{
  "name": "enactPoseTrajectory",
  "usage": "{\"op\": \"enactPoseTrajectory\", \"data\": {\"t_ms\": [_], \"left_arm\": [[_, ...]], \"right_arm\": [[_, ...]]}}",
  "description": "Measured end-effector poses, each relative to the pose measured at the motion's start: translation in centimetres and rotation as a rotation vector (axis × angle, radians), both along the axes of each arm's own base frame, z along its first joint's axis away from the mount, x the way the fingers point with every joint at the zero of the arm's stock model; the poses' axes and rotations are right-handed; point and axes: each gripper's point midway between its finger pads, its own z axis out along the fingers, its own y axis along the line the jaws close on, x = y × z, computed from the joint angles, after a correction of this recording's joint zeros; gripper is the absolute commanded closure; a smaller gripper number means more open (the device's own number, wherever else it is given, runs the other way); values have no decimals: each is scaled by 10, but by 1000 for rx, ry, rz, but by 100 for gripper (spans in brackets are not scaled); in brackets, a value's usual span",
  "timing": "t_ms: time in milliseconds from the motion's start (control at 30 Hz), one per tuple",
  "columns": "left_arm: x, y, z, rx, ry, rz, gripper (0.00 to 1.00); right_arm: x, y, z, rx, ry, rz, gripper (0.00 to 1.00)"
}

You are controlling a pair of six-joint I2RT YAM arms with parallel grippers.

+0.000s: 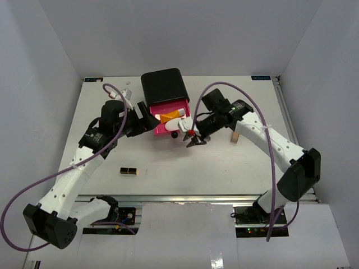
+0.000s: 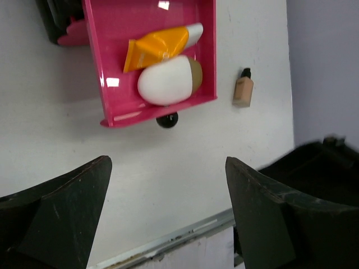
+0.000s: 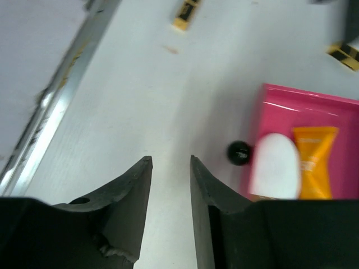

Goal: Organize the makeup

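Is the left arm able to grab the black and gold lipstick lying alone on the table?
Probably yes. The lipstick lies alone beside the left arm, nothing against it. The left fingers are open and empty by the pink drawer, so they must pull back toward it.

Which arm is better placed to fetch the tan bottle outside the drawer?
Right. The bottle lies beside that arm, near the empty right gripper; the left gripper sits across the drawer.
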Motion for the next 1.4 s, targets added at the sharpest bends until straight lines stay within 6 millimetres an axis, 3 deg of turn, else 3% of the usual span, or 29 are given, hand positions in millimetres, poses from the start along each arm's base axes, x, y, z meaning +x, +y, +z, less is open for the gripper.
{"op": "enactPoseTrajectory", "data": {"t_ms": [100, 233, 433, 667, 800, 1033, 1400], "left_arm": [[26, -1, 15, 42, -36, 17, 9], [65, 1, 14, 99, -29, 49, 10], [121, 20, -9, 174, 20, 106, 11], [175, 41, -20, 213, 26, 144, 11], [187, 45, -31, 212, 40, 128, 11], [196, 31, -52, 179, 68, 56, 12], [198, 14, -60, 119, 80, -15, 12]], "right_arm": [[-30, -19, -22, -8, -11, 97, 80], [-39, -27, -44, -27, -28, 141, 89], [-12, -17, -64, -68, -100, 83, 89], [14, 0, -90, -115, -125, 25, 88], [21, 4, -95, -118, -138, 10, 88], [30, 14, -98, -114, -169, -6, 88], [57, 27, -139, -223, -236, -71, 83]]}}
